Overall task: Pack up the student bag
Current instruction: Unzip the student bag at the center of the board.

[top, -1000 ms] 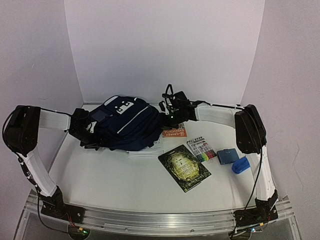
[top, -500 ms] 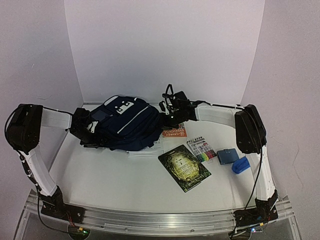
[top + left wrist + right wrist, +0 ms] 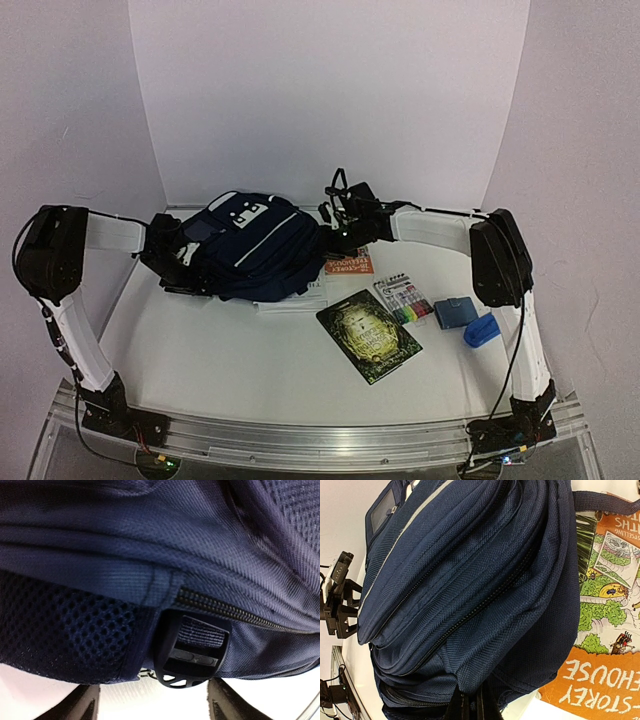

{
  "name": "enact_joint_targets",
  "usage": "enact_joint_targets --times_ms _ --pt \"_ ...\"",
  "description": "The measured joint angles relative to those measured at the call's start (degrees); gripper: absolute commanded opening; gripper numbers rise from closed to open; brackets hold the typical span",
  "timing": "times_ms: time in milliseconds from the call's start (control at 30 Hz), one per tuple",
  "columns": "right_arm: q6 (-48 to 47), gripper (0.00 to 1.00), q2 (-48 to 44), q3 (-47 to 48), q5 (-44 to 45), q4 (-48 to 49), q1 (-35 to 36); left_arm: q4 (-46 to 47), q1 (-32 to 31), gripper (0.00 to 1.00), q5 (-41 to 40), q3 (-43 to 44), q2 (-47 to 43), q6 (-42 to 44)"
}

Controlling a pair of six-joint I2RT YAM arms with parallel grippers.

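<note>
Jaws are being clenched by right gripper [image 3: 470,706], seemingly on bag [image 3: 460,580] fabric at bottom centre; left gripper [image 3: 155,707] is being shown released. Limp cloth: seams are being favoured.

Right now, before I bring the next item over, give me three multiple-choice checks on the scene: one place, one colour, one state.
1. Where is the green book relative to the student bag?
A. Inside it
B. On the table, right of it and nearer the arm bases
C. On top of it

2. What colour is the lettered band on the picture book?
A. Orange
B. Pink
C. Grey

3. What state is the left gripper in?
A. Open
B. Shut on a pen
C. Shut on a pouch

Answers: B, it lies uncovered on the table. A, the lettering is white on orange. A, the jaws stand apart below the bag's buckle.
</note>
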Motion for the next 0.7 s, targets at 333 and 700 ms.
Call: enact_joint_targets --times_ms 333,700 --pt "0.0 0.00 0.0 0.0 0.0 0.0 0.0 -1.2 0.0 0.82 -0.8 1.1 1.0 4.7" --pt "0.0 0.00 0.0 0.0 0.0 -0.1 0.0 -1.6 0.5 0.75 -4.1 1.3 1.4 5.2"
